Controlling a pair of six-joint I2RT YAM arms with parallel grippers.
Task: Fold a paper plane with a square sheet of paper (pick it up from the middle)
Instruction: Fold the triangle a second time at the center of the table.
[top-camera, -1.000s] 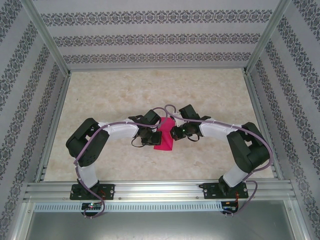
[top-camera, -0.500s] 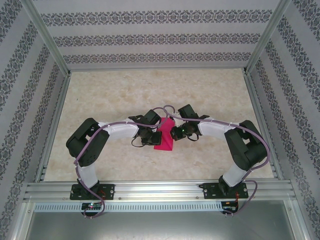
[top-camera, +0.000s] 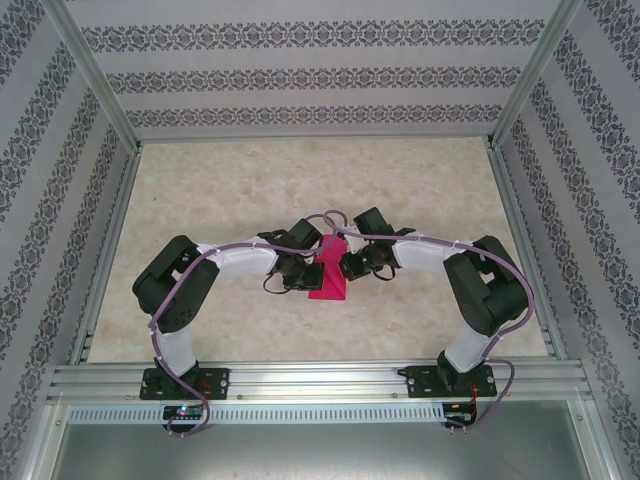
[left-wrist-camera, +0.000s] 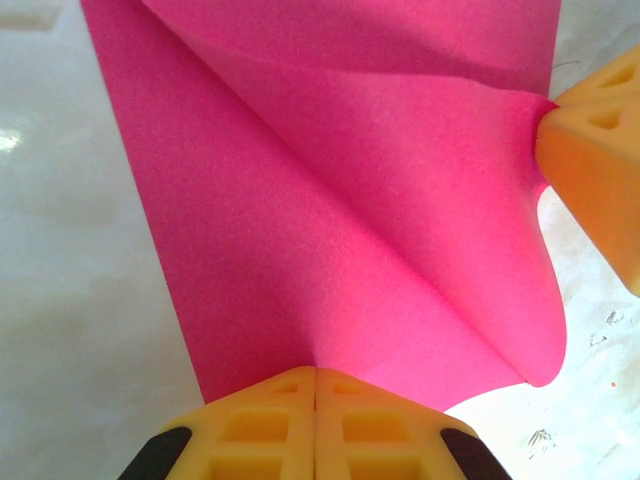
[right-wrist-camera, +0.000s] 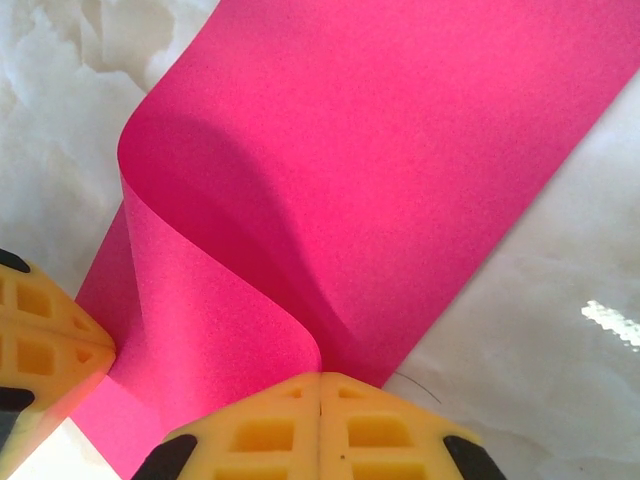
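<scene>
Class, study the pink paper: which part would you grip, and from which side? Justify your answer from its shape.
Pinch a side edge, coming in low from left or right. The sheet of paper is thin and bowed, so its edges stand clear for a pinch, as the left gripper and right gripper pinch it from opposite sides.

Top cam: paper (top-camera: 329, 286) partly hid by left hand (top-camera: 316, 274) & right hand (top-camera: 344, 267), folds too small; wrist cams crop it.
</scene>
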